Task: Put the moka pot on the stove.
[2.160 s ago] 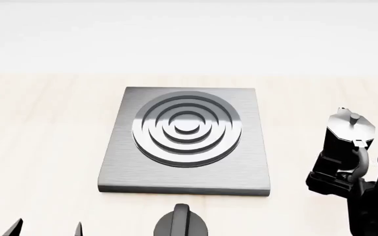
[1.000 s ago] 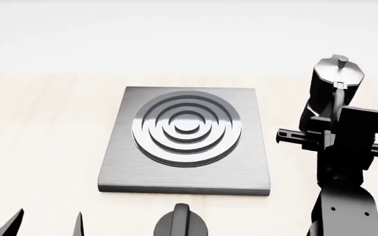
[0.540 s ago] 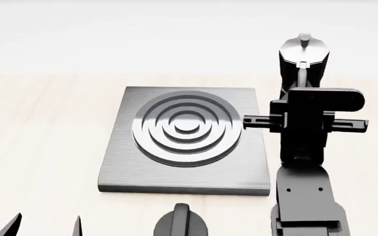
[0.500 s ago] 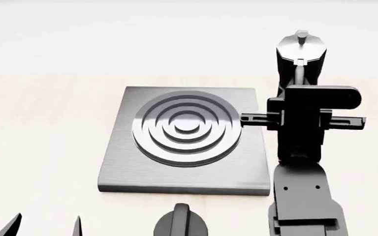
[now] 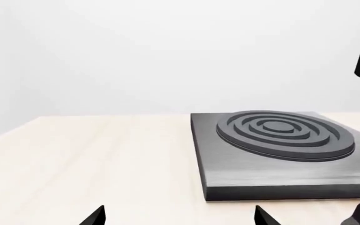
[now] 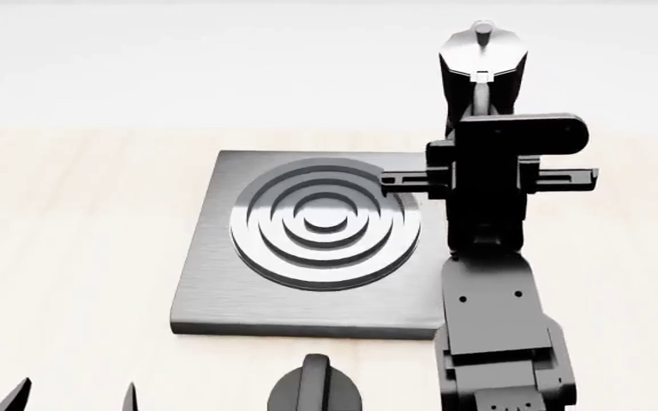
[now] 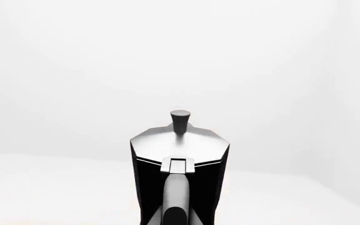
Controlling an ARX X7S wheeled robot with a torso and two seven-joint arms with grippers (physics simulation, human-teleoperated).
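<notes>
Above the stove's (image 6: 318,312) right edge — moka pot (image 6: 483,73), upright, in right tool's (image 6: 483,128) grip.

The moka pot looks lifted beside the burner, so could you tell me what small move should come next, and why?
Probably a short carry toward the robot's left, before any lowering. In the head view the moka pot, held in the right gripper, appears over the stove's right edge, not yet over the ring burner. Centring it first should let it land flat on the rings.
</notes>
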